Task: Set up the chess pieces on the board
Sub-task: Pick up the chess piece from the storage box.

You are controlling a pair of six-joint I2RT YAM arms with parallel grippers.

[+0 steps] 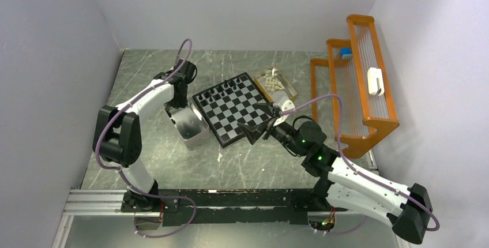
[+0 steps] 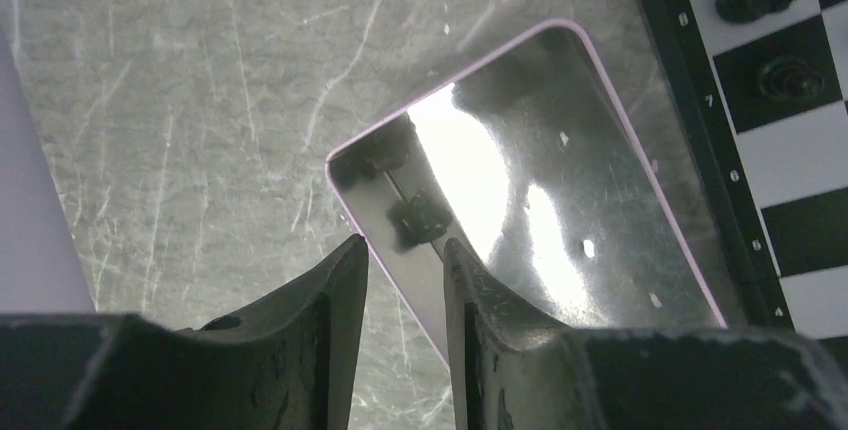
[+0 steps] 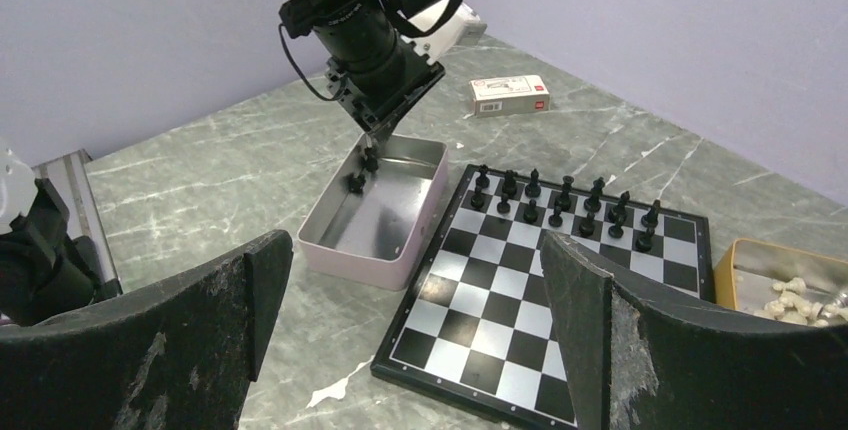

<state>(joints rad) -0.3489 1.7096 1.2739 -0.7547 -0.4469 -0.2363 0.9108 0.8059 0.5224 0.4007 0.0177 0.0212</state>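
Over the metal tin (image 2: 560,200) beside the board (image 3: 500,320), the left fingers (image 2: 335,295) hang narrowly parted, gripping nothing; two black pieces sit just past their tips; black chessmen (image 3: 565,205) line the board's far two rows; the right fingers (image 3: 590,320) gape wide over its near edge.

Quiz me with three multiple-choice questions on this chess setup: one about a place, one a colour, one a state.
1. Where is the tin? A left of the board; B on the board; C right of the board.
2. What colour are the pieces on the board? A white; B black; C red.
3. How are the right fingers? A shut on a piece; B wide open, empty; C out of view.
A, the top view shows it by the board's left edge; B, only black ones stand there; B, the gap between them holds nothing.
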